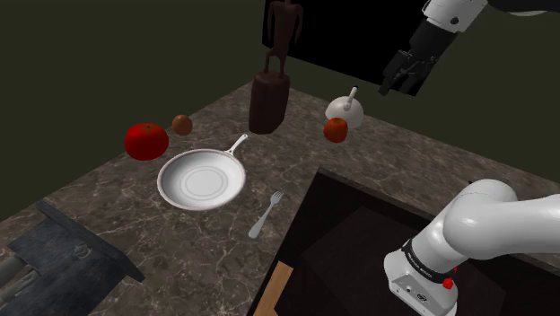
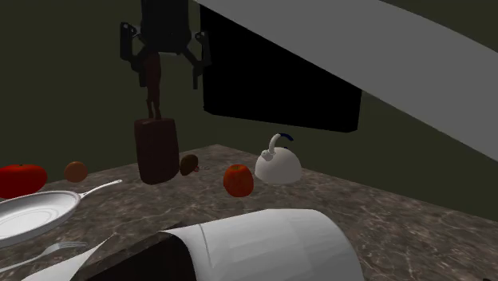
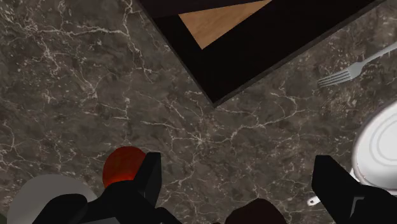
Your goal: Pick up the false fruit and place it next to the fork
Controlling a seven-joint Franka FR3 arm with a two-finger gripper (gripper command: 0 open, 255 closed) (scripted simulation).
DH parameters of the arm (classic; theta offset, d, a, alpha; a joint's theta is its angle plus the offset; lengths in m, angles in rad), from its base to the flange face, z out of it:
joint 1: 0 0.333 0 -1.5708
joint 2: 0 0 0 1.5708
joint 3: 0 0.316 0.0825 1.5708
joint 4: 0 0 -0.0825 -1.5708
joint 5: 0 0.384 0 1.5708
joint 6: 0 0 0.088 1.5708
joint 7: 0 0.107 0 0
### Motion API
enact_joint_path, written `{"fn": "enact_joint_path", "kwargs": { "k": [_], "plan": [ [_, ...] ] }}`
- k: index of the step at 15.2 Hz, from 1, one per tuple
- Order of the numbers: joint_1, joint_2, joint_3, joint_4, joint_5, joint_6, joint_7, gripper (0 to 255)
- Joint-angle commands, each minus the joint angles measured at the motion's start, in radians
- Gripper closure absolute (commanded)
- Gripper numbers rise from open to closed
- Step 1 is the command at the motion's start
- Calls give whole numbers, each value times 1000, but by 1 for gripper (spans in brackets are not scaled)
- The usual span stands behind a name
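Observation:
A small red-orange fruit (image 1: 336, 130) sits on the dark marble counter beside a white kettle (image 1: 345, 109). In the second exterior view the fruit (image 2: 238, 180) is just left of the kettle (image 2: 278, 165). A silver fork (image 1: 266, 214) lies between the white pan (image 1: 202, 179) and the sink. My black gripper (image 1: 399, 76) hangs open high above the counter, up and to the right of the fruit. In the wrist view the fruit (image 3: 124, 164) lies just outside one finger (image 3: 149, 175), with the gripper (image 3: 242, 184) holding nothing and the fork (image 3: 356, 67) far off.
A tall dark brown statue (image 1: 269, 94) stands behind the pan. A large red tomato (image 1: 146, 140) and a small brown ball (image 1: 182, 124) lie at the shoulder view's left. A deep dark sink (image 1: 377, 242) opens right of the fork. A black area lies behind the counter.

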Motion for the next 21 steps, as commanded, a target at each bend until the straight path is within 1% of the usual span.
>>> {"fn": "enact_joint_path", "kwargs": {
  "k": [1, 6, 11, 16, 21],
  "plan": [
    [0, 0, 0, 0, 0, 0, 0, 0],
    [-20, 116, -54, -24, -34, 118, -52, 0],
    [-39, 254, -107, -17, -58, 230, -102, 0],
    [-54, 411, -159, 19, -69, 331, -152, 0],
    [-67, 581, -207, 84, -62, 416, -206, 0]
  ]
}}
